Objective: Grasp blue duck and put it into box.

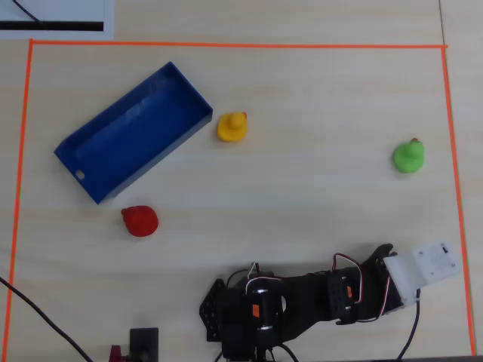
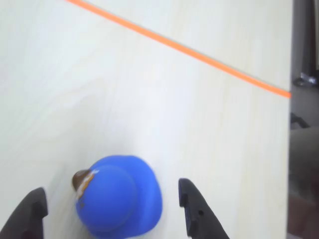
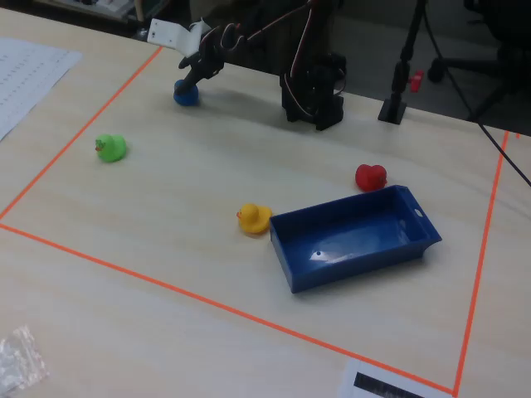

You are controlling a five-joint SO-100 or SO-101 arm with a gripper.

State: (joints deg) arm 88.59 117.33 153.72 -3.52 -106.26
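The blue duck (image 2: 119, 196) sits on the pale wood table, its brown-orange beak to the left in the wrist view. My gripper (image 2: 110, 188) is open, with one black finger on each side of the duck and a gap on both sides. In the fixed view the duck (image 3: 186, 94) is at the upper left, right under the gripper (image 3: 196, 75). In the overhead view the gripper (image 1: 386, 255) is at the lower right and the duck is hidden under it. The dark blue box (image 1: 132, 139) lies empty at the upper left, right of centre in the fixed view (image 3: 353, 240).
A yellow duck (image 1: 232, 127) stands beside the box's right end. A red duck (image 1: 139, 221) is below the box and a green duck (image 1: 408, 156) at the right. Orange tape (image 1: 226, 45) frames the work area. The arm base (image 1: 253, 313) is at the bottom edge.
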